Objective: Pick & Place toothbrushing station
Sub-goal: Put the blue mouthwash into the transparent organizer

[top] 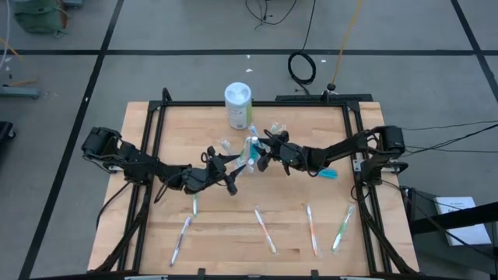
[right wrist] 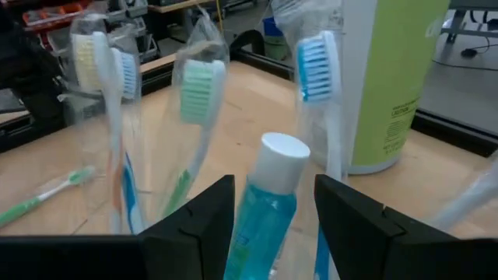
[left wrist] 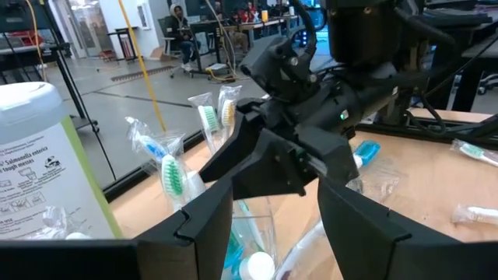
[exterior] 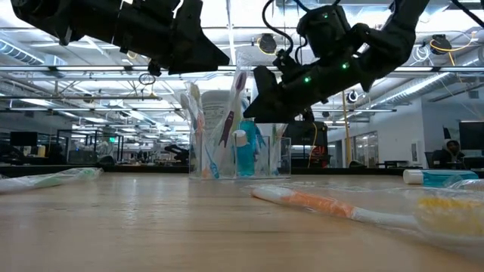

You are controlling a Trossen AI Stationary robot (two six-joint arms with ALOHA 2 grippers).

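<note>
A small clear cup (top: pixel 250 149) (exterior: pixel 238 155) stands on its base mid-table. Several wrapped toothbrushes (right wrist: pixel 198 93) (left wrist: pixel 171 175) stand upright in it, along with a teal white-capped toothpaste tube (right wrist: pixel 268 202) (exterior: pixel 246 155). My left gripper (top: pixel 232 169) (left wrist: pixel 274 190) hovers open at the cup's near left, above its rim. My right gripper (top: pixel 263 152) (right wrist: pixel 274 183) (exterior: pixel 261 94) hangs open at the cup's right, also above the rim. In the right wrist view the tube shows between its fingers. Neither gripper touches anything.
A white canister with a green label (top: pixel 238 105) stands just behind the cup. Several wrapped toothbrushes (top: pixel 265 229) (top: pixel 312 229) (top: pixel 181 239) lie along the near part of the table. A teal tube (top: pixel 328 173) lies at the right. A black frame (top: pixel 148 155) borders the tabletop.
</note>
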